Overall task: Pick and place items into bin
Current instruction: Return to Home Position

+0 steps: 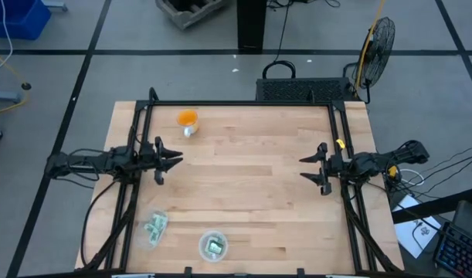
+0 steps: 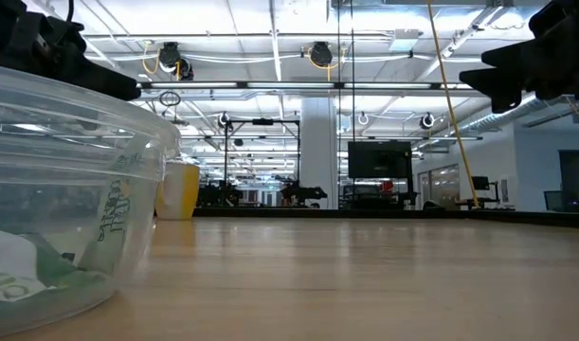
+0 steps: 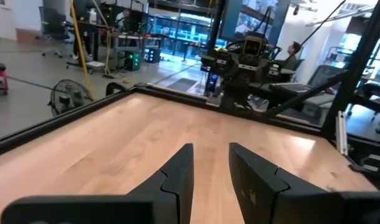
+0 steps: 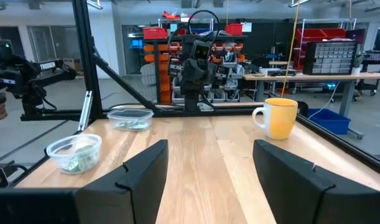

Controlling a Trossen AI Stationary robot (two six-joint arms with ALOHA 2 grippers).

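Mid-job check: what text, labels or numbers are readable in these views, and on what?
None reads for sure.
Green print on a packet in the near bin: warped by the bin wall, unreadable.
Packets seen from above: too small.
Sheet on the floor: marks too small.

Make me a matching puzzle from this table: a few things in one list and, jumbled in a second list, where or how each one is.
Things
1. mug
2. round bowl
3. left gripper
4. right gripper

Descriptions
A. above the right side of the table, fingers apart
B. clear, with green and white packets inside
C. above the table's left side, fingers apart
D. yellow-orange, standing upright

Pairs: 1-D, 2-B, 3-C, 4-A
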